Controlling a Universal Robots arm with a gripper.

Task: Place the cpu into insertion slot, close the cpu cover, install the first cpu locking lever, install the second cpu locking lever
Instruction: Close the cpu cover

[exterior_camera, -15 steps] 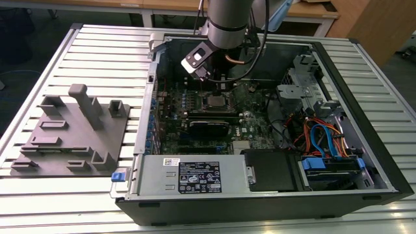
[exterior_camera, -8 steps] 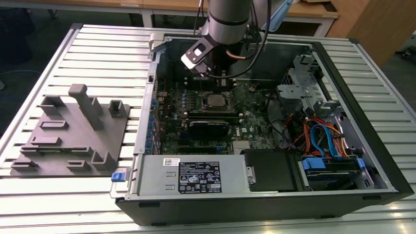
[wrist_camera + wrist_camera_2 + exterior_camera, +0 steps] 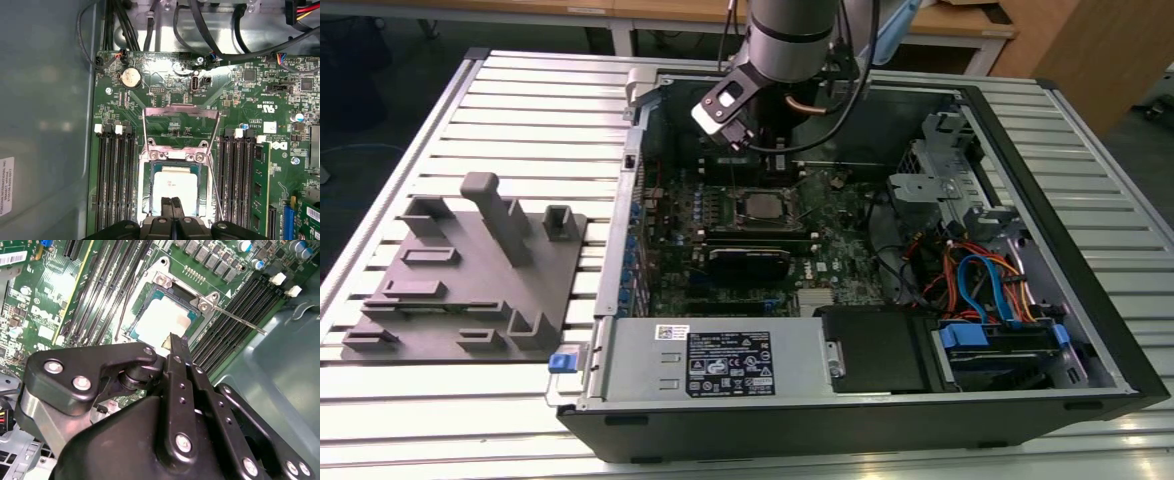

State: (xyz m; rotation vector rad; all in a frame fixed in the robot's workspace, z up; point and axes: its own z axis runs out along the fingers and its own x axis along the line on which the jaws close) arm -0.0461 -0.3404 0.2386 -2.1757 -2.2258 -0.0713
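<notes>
We see a table (image 3: 520, 110) made of ribbed silver metal slats. On it, toward the exterior view's right, an open computer case (image 3: 827, 425) lies on its side and takes up most of the surface. Just beside it, toward the exterior view's left, a flat grey plate (image 3: 467, 310) rests on the slats, with grey blocks and an upright post (image 3: 487, 210) rising from it.

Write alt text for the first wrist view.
The shut end effector is over the silvery cpu lying in the insertion slot. The cpu cover stands open beyond it, and black memory slots flank the slot on the green motherboard.
</notes>
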